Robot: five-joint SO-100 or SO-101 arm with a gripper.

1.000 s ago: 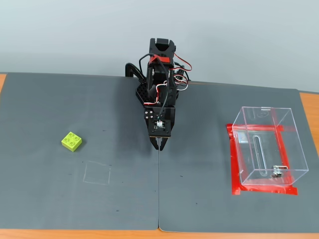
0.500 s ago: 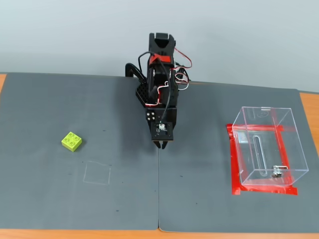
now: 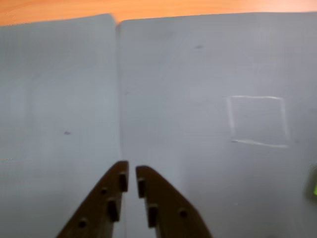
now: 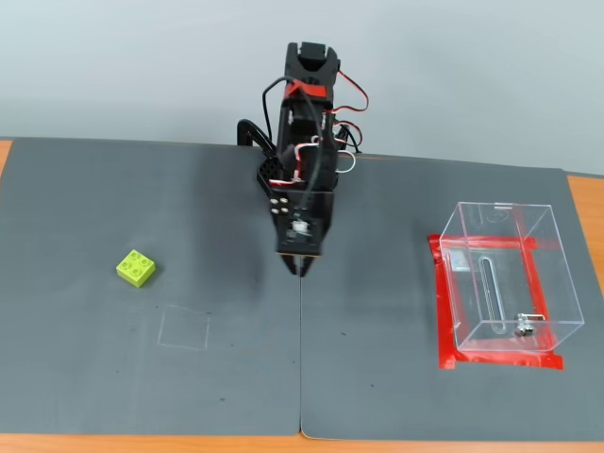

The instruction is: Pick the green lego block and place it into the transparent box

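Observation:
The green lego block [image 4: 137, 268] is a small lime brick lying on the dark mat at the left of the fixed view. In the wrist view only a green sliver [image 3: 314, 186] shows at the right edge. The transparent box [image 4: 552, 260] stands at the right on a red tape outline, with a small metal latch at its front. My gripper [image 4: 300, 267] hangs over the mat's centre seam, between block and box and apart from both. In the wrist view the gripper [image 3: 132, 171] has its jaws almost together and holds nothing.
A faint white square outline [image 4: 184, 328] is drawn on the mat, below and right of the block; it also shows in the wrist view [image 3: 257, 121]. Two grey mats [image 4: 377, 377] meet at a centre seam. The orange table edge [image 3: 148, 7] borders them.

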